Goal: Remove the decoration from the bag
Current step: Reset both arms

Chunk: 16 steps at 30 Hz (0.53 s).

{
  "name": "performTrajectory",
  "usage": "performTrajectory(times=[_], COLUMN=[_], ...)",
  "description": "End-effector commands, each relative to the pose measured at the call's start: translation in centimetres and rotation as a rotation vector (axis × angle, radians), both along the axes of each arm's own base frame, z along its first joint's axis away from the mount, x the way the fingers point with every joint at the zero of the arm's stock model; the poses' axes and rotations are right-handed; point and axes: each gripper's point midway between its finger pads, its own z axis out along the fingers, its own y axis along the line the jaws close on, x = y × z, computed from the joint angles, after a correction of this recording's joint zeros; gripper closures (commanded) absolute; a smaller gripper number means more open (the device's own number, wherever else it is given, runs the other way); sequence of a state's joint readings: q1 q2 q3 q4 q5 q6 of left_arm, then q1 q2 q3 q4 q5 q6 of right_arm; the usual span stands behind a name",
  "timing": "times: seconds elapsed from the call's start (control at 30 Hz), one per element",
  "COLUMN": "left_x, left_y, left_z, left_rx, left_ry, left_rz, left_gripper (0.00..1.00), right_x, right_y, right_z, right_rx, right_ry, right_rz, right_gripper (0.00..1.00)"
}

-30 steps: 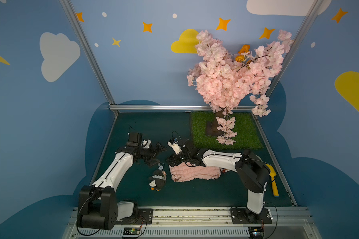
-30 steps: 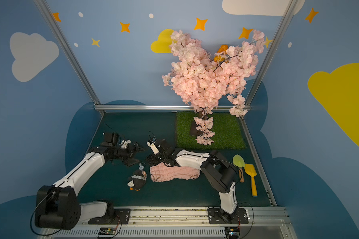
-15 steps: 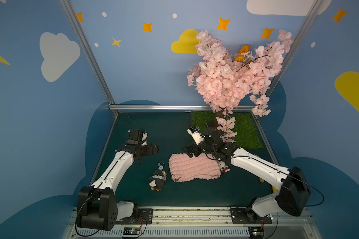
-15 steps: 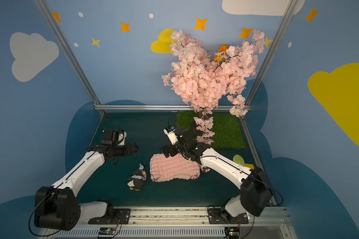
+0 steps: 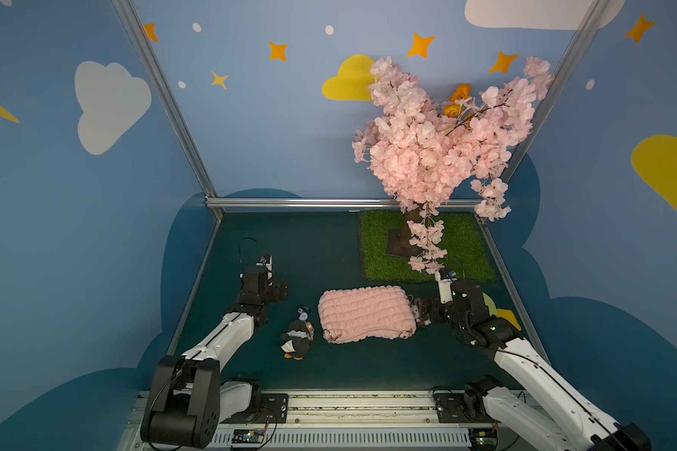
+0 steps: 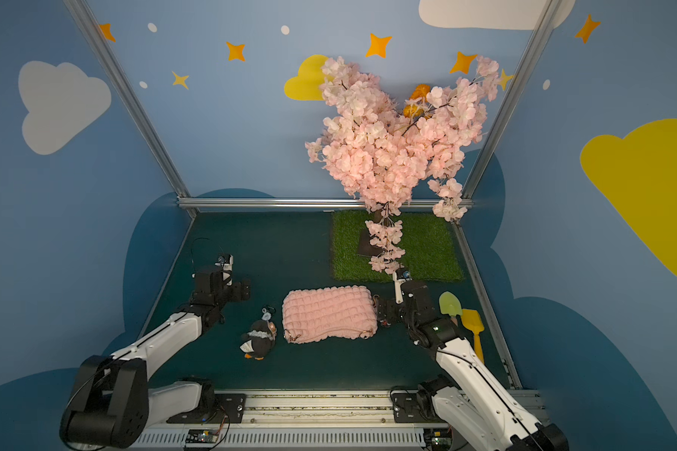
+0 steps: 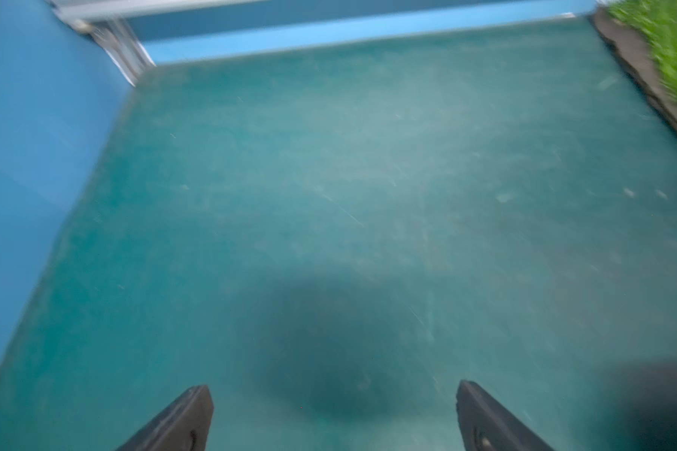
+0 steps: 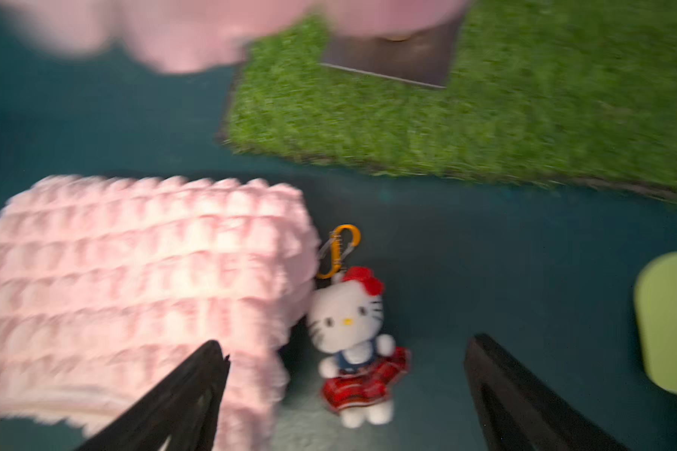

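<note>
The pale-pink bubble-textured bag (image 5: 364, 312) (image 6: 329, 312) (image 8: 133, 281) lies flat on the green mat. A white cat plush decoration (image 8: 348, 324) in a red skirt lies against the bag's right end. Its orange carabiner (image 8: 339, 250) touches the bag; whether it is clipped on I cannot tell. My right gripper (image 8: 348, 341) (image 5: 427, 312) is open, one finger over the bag's end and the other beyond the plush. A penguin plush (image 5: 298, 343) (image 6: 258, 339) lies apart, left of the bag. My left gripper (image 7: 335, 386) (image 5: 280, 291) is open over bare mat.
A pink blossom tree (image 5: 438, 148) stands on a grass mat (image 5: 462, 250) at the back right, with low branches hanging near my right wrist. A green scoop (image 6: 450, 304) (image 8: 669, 324) and a yellow shovel (image 6: 473, 328) lie by the right wall.
My right arm swung from the bag's left end round behind it to its right end, and its jaws opened wider. The bag went from scrunched to flat. My left arm drew back.
</note>
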State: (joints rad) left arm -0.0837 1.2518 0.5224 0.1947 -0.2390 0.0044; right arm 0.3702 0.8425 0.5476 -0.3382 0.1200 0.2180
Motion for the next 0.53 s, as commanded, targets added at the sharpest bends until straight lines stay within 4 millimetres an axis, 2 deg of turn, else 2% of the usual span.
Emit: performTrajectory(times=[0.0, 0.1, 0.17, 0.27, 0.33, 0.4, 0.5], left_x=[2.3, 2.9, 3.2, 3.3, 3.4, 3.4, 3.3], left_y=[1.4, 1.6, 1.4, 0.4, -0.1, -0.3, -0.8], left_z=[2.4, 1.6, 1.2, 0.3, 0.2, 0.3, 0.7], left_rx=[0.055, 0.063, 0.048, 0.024, 0.036, 0.049, 0.049], left_ry=[-0.141, -0.145, -0.141, -0.150, -0.185, -0.210, -0.222], left_rz=[0.058, 0.064, 0.067, 0.026, 0.009, 0.000, -0.027], left_gripper=[0.00, 0.00, 0.00, 0.00, 0.00, 0.00, 0.00], right_x=[2.4, 5.6, 7.0, 8.2, 8.6, 9.0, 9.3], right_y=[-5.1, -8.6, -9.6, -10.9, -11.7, -11.7, -11.5], right_z=[0.0, 2.0, 3.1, 1.4, 0.4, -0.5, -0.5], right_rx=[-0.057, -0.039, -0.118, -0.245, -0.236, -0.234, -0.255], right_ry=[-0.118, -0.254, -0.325, -0.321, -0.352, -0.342, -0.315], right_rz=[-0.202, -0.301, -0.289, -0.273, -0.316, -0.306, -0.265], right_gripper=[0.02, 0.02, 0.02, 0.02, 0.02, 0.02, 0.02])
